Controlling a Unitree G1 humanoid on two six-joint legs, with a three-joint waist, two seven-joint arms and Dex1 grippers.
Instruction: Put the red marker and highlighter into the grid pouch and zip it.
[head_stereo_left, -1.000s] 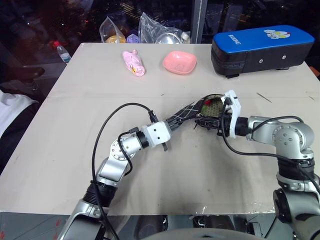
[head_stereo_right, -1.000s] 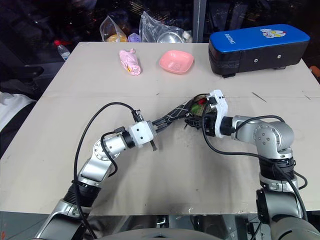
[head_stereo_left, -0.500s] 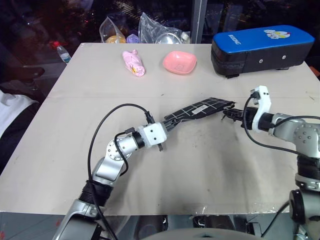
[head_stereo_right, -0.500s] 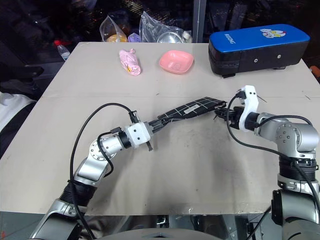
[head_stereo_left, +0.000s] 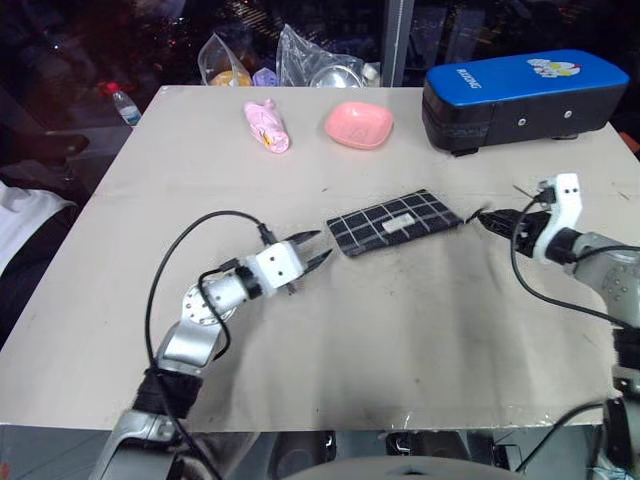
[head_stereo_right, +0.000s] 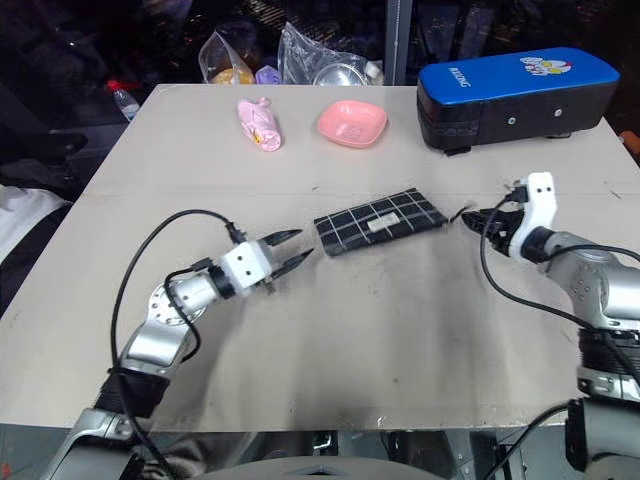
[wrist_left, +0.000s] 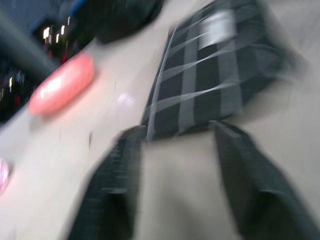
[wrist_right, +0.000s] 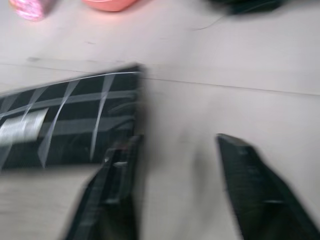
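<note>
With the grid pouch (head_stereo_left: 396, 223) lying flat and apparently zipped on the table (head_stereo_left: 420, 330), well short of the blue-and-black case (head_stereo_left: 524, 96), we judge the task nearly done. Our left gripper (head_stereo_left: 312, 248) and right gripper (head_stereo_left: 483, 218) flank the pouch, jaws wide, holding nothing. We should draw both hands clear without nudging it.

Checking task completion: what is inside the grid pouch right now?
Cannot be seen: the grid pouch lies flat on the table, its fabric covering any contents. No marker or highlighter lies loose around it.
</note>
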